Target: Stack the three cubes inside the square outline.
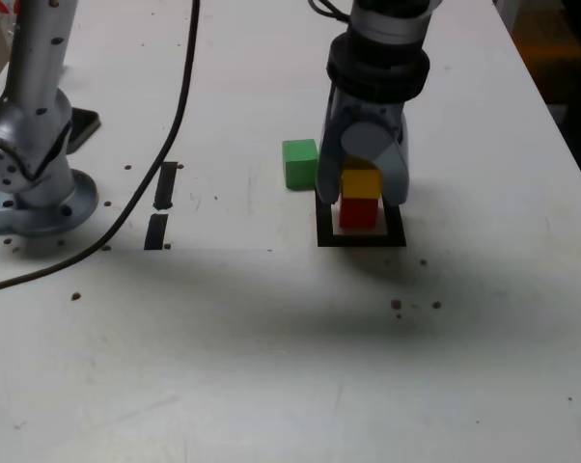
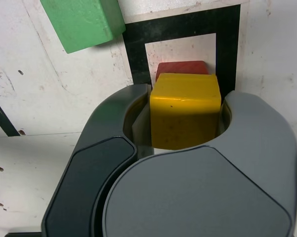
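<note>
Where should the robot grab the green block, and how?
Coming straight down from above looks best. The green block sits flat on the table, and its top is uncovered. The claw could pinch two opposite upright sides, since those look flat and it's narrower than the claw. One side is close to the black square, where the yellow block sits, so be careful there.

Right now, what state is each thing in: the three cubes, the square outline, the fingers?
red cube: inside the outline, under the yellow one
yellow cube: between the fingers, on or just over the red one
green cube: on the table, outside the outline, nothing on it
square outline: flat on the table, the red cube within it
fingers: around the yellow cube, gripping it
</note>
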